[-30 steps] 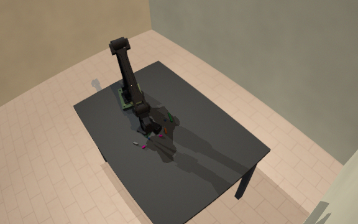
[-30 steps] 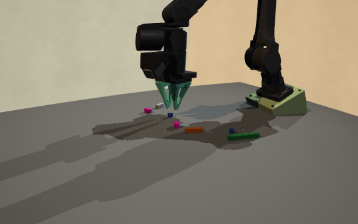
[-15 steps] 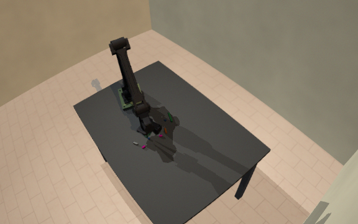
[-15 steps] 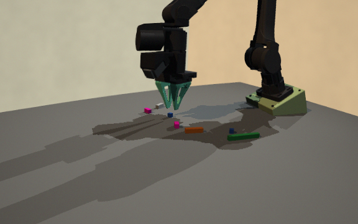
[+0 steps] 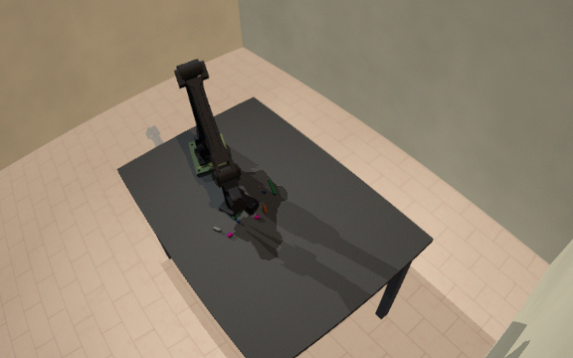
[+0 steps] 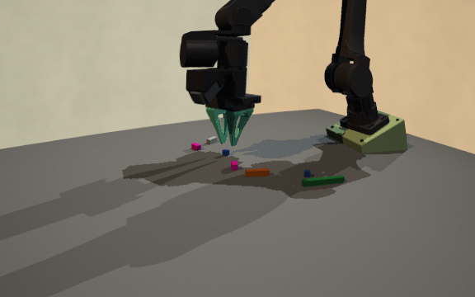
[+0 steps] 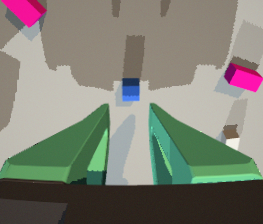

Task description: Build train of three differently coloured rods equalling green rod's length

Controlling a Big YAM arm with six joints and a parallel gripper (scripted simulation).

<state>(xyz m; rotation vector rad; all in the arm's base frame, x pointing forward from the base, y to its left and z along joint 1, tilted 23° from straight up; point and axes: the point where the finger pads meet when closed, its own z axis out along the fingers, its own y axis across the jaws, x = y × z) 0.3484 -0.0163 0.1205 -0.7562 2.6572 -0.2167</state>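
Orange (image 5: 265,209) (image 6: 257,172), grey (image 5: 217,229) (image 6: 211,140) (image 7: 232,143) and either blue must link up, none joined yet; claw (image 5: 237,216) (image 6: 228,144) (image 7: 129,113) hovers, slightly spread, gripping nothing!

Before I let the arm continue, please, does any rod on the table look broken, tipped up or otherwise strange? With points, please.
Nothing stands out. The green rod (image 5: 272,187) (image 6: 323,181), orange rod (image 5: 265,208) (image 6: 257,172) and grey rod (image 5: 217,229) (image 6: 211,140) lie flat and look whole, as do the small blue and magenta ones; their scattered places only mean no train is built.
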